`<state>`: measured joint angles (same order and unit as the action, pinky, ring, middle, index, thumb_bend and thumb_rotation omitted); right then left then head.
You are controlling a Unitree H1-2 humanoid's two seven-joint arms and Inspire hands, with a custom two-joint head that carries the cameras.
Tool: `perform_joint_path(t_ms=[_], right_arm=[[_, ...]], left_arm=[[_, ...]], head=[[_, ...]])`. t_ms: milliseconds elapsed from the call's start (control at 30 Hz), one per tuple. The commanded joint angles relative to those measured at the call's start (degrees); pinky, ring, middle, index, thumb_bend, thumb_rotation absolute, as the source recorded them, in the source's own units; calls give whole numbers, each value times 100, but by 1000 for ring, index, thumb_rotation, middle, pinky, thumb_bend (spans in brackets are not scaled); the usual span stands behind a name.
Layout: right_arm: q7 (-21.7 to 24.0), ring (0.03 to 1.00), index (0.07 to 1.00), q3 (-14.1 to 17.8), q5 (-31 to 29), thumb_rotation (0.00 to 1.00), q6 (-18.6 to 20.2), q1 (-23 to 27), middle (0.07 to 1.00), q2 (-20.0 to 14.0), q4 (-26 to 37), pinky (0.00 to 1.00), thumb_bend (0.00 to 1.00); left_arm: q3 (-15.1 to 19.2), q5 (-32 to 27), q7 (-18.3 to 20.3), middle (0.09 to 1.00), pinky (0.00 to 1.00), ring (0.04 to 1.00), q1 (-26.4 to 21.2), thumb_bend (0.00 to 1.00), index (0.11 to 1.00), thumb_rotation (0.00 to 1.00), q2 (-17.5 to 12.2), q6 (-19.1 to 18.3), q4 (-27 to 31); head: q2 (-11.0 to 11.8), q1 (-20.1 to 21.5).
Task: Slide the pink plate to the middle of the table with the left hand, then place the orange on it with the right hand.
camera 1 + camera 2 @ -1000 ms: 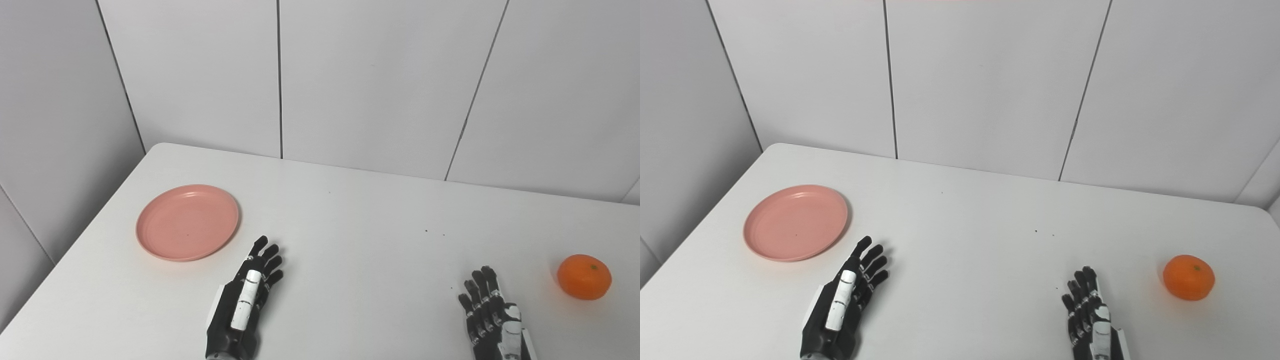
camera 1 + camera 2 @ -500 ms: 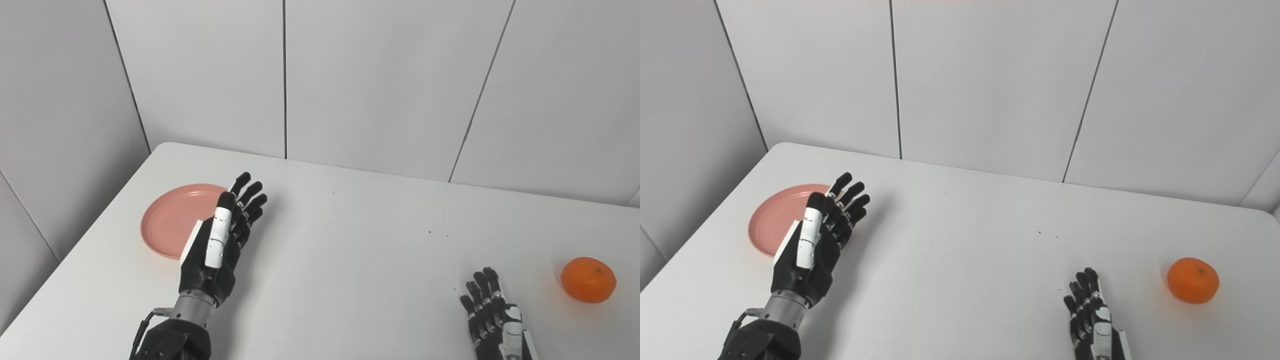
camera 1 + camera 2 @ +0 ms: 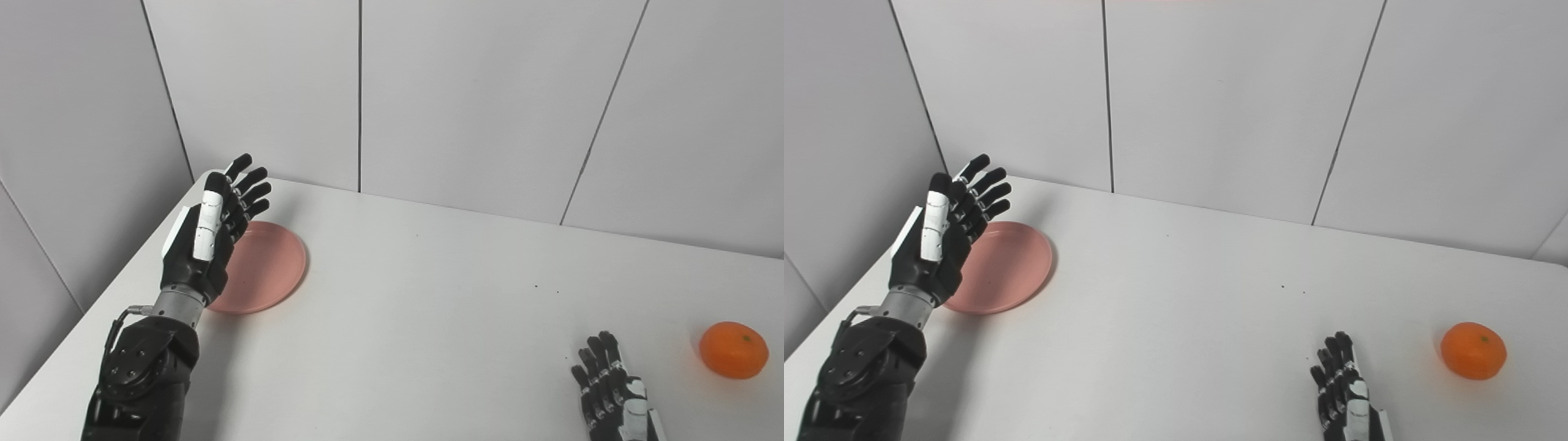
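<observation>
left hand [image 3: 205, 236] raised over left part of plate [image 3: 269, 269], fingers spread, empty. right hand [image 3: 612, 398] flat, fingers apart, empty, well right of plate, near orange [image 3: 734, 350].

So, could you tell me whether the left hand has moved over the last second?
Yes. The left hand has risen and swung leftward, from the table right of the pink plate to above its left edge.

pink plate [image 3: 269, 269]: round, shallow, empty, lying flat near the table's left edge, its left part hidden behind the raised left hand [image 3: 205, 236], contact not discernible. orange [image 3: 734, 350]: round, slightly flattened, bright, small dark stem mark facing up, resting on the table at the far right, well apart from plate.
</observation>
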<state>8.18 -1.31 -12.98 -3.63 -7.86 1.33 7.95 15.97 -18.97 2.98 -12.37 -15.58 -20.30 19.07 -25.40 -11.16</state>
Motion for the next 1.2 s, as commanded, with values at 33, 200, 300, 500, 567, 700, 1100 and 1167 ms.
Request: perform_joint_path(t_ms=[33, 200, 300, 500, 567, 700, 1100, 1167], right_arm=[[80, 1000, 989, 50, -14, 1000, -208, -226, 988, -80, -581, 1000, 836], [77, 1000, 988, 58, -42, 1000, -235, -216, 987, -77, -616, 1000, 836], [70, 1000, 990, 57, -34, 1000, -245, -219, 987, -75, -617, 1000, 837], [68, 1000, 998, 65, -16, 1000, -271, -233, 992, -63, -636, 1000, 831], [72, 1000, 999, 66, -28, 1000, -246, -234, 993, -66, -631, 1000, 828], [64, 1000, 1000, 70, -20, 1000, -243, -228, 991, -69, -640, 1000, 817], [66, 1000, 996, 65, -41, 1000, -171, -258, 987, -72, -554, 1000, 822], [63, 1000, 997, 68, -49, 1000, -175, -260, 988, -63, -552, 1000, 833]], left_arm=[[214, -171, 126, 861, 859, 856, -421, 979, 886, 907, -263, 445, -129], [485, -287, 368, 897, 887, 876, -695, 1000, 916, 917, -706, 727, -714], [588, -363, 514, 891, 859, 860, -797, 1000, 910, 906, -915, 918, -1074], [702, -370, 815, 854, 795, 829, -983, 1000, 872, 867, -1296, 1357, -1871], [726, -396, 945, 852, 797, 833, -1037, 1000, 867, 865, -1405, 1502, -2142], [812, -542, 1143, 862, 808, 846, -1169, 1000, 865, 841, -1560, 1697, -2677], [965, -633, 1081, 867, 808, 855, -1244, 984, 913, 850, -1426, 2198, -3860], [940, -570, 1066, 863, 787, 842, -1252, 990, 884, 857, -1398, 2295, -4086]], head=[[-8, -15], [-10, -33], [-10, -33], [30, -72], [28, -68], [34, -73], [-25, -46], [-27, -37]])
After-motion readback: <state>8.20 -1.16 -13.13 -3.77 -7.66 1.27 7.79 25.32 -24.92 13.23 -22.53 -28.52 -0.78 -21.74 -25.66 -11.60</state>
